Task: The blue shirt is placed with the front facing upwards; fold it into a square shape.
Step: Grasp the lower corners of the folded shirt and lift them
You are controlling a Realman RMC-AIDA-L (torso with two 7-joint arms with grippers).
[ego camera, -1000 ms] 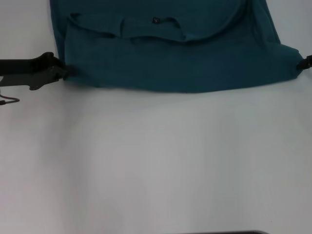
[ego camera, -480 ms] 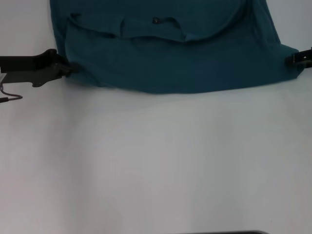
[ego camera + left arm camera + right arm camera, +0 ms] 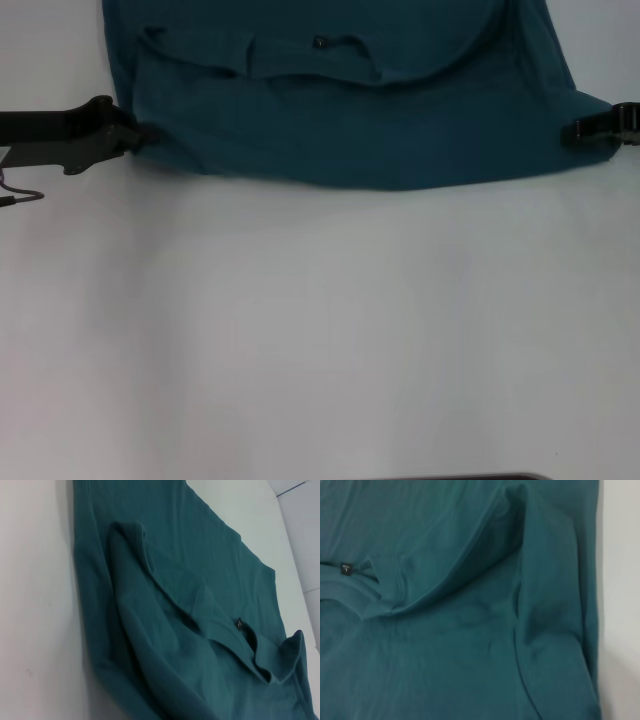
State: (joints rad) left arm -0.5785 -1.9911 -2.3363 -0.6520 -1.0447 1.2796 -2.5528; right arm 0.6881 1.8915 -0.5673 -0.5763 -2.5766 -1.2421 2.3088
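Lying across the far part of the white tabletop (image 3: 320, 330), the blue shirt (image 3: 350, 130) has its upper portion folded over the body, and the near folded edge runs roughly straight from side to side. The collar (image 3: 330, 55) lies on top of the folded layer, its curved band facing the robot, with a small dark neck label (image 3: 320, 42) at its middle. Seen from the head camera, the left hand (image 3: 128, 138) reaches in from the left edge and touches the shirt's near left corner; whether it is clenched on the cloth or released cannot be told from this angle. The right hand (image 3: 580, 130) enters at the right edge and meets the shirt's near right corner, where the fabric is drawn out to a point; how far its jaws are open likewise cannot be told. A thin dark cable (image 3: 20, 193) loops below the left arm, above the tabletop. The left wrist view shows the folded layer ridged and rumpled over the flat body of the shirt, with the label visible near the collar. The right wrist view shows the same fold at close range, with a strip of tabletop beside the cloth.
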